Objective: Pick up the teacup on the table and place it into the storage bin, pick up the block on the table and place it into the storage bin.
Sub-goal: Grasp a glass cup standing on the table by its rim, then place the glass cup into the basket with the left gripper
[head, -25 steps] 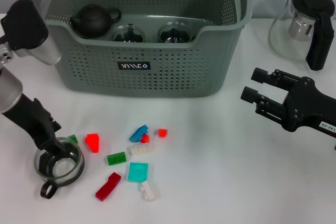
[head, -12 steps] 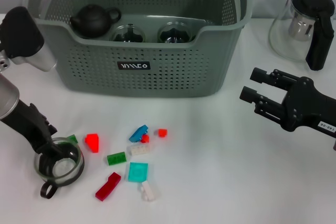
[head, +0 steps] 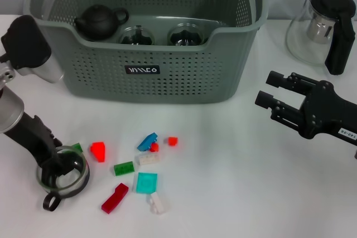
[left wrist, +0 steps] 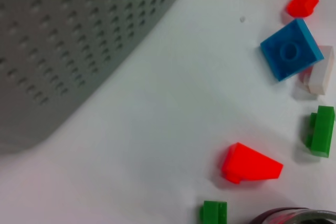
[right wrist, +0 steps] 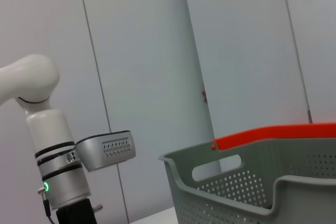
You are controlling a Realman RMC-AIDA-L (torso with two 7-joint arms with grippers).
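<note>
Large grey-green perforated storage bin [head: 150, 54] already holding two glass cups, black left gripper [head: 56, 166] reaching open into clear glass teacup [head: 62, 175] on table, right gripper [head: 272, 94] idle with jaws spread, small plastic blocks [head: 139, 168] all left.

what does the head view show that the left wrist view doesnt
Only the head view shows the left gripper reaching into the glass teacup, the right gripper hovering open to the right of the storage bin, the teapot inside the bin, and the glass jug. Only the left wrist view shows the blue block's stud close up. Both show the bin's perforated wall, the orange-red wedge block and green blocks.
</note>
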